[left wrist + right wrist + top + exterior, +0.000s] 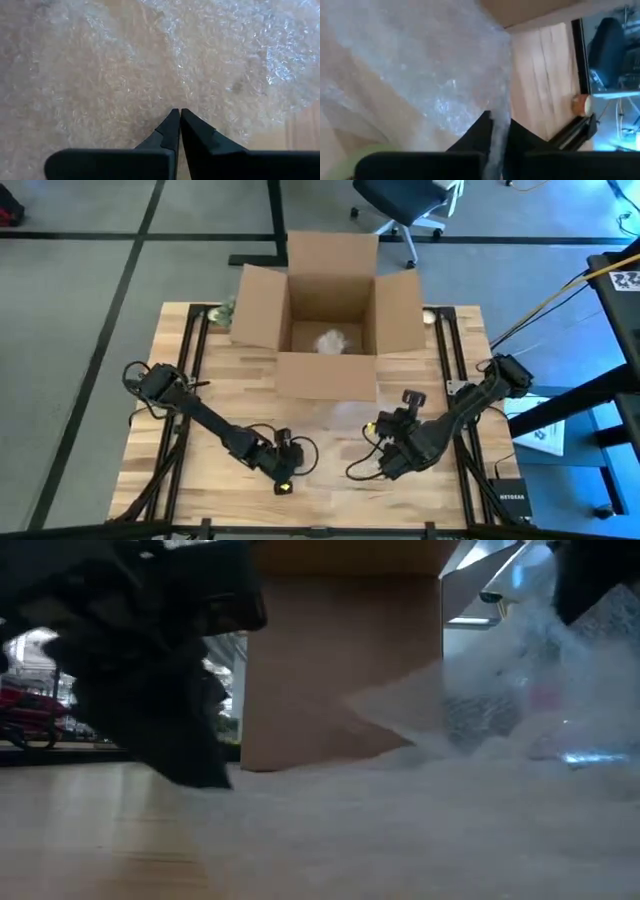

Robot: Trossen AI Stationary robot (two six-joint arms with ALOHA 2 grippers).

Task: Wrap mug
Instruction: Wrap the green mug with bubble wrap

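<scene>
A clear bubble wrap sheet [340, 418] lies on the wooden table in front of the open cardboard box [330, 310], heaped up toward the right [530, 690]. I cannot pick out the mug; a pale yellow-green thing [360, 155] shows beside the wrap. My left gripper [285, 472] is shut, low at the sheet's near left part [179, 112]. At the sheet's right side, my right gripper [385, 445] is shut on the wrap [497, 131]. My left gripper has its shut fingertips [172, 120] down on the flat bubble wrap [165, 75], slanting down from the table's left. Whether any wrap is between the fingers cannot be told. My right gripper pinches an edge of the bubble wrap [500, 107] between its two fingers. The sheet runs up from the fingers and spreads toward the box, raised off the table there; I cannot tell if it is one layer or several.
The box [340, 670] stands right behind the wrap, flaps open, with a crumpled bundle of wrap [332, 340] inside. Black rails [455, 380] run along the table's left and right sides. Cables [365, 470] loop near the right gripper. An office chair [410, 205] stands beyond the table.
</scene>
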